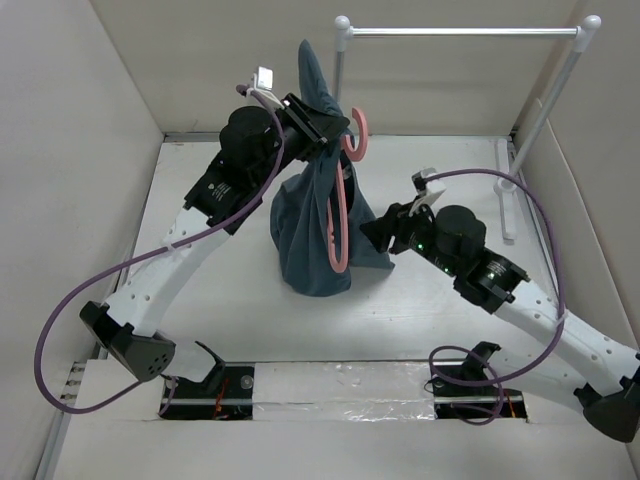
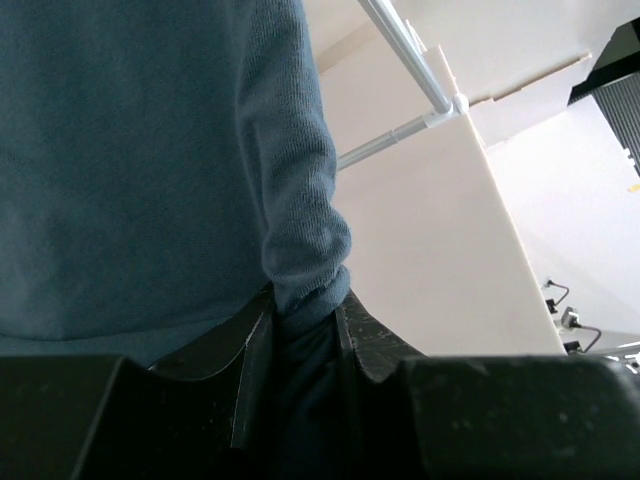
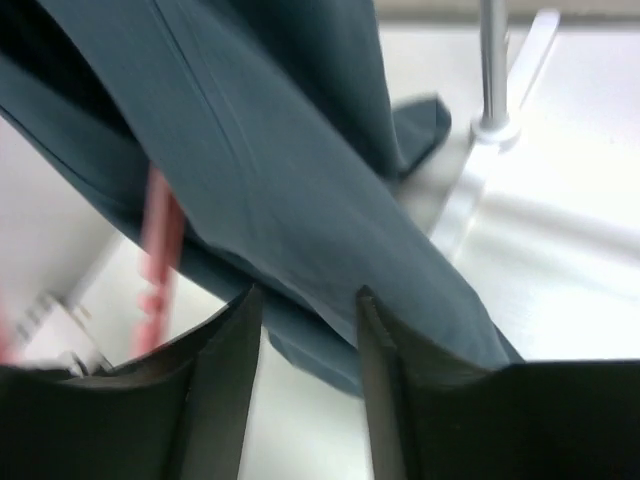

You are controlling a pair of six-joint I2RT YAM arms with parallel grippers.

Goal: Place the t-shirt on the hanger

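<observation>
At the middle of the white table (image 1: 240, 300), the dark teal t-shirt (image 1: 305, 235) hangs as a tall bunched column. Its long axis runs from a pinched peak at the far end, held up high, down to a wide lower end that hangs above the table surface nearer the arms. The salmon-pink hanger (image 1: 340, 215) lies along the shirt's right face, on the same line. Its hook is at the upper far end and curls towards the right.

The left gripper (image 1: 320, 125) is at the peak. Its jaws are closed tight on a fold of the fabric, and the left wrist view shows cloth squeezed between the fingers. The right gripper (image 1: 372, 237) sits just beside the shirt's lower right edge. Its jaws stand partly apart, and in the right wrist view a band of fabric crosses in front of the gap, not visibly pinched.

Bare table lies to the shirt's left and on its near side. The white rail (image 1: 465, 32) stands behind and to the right, and plain walls close in the left, far and right edges.
</observation>
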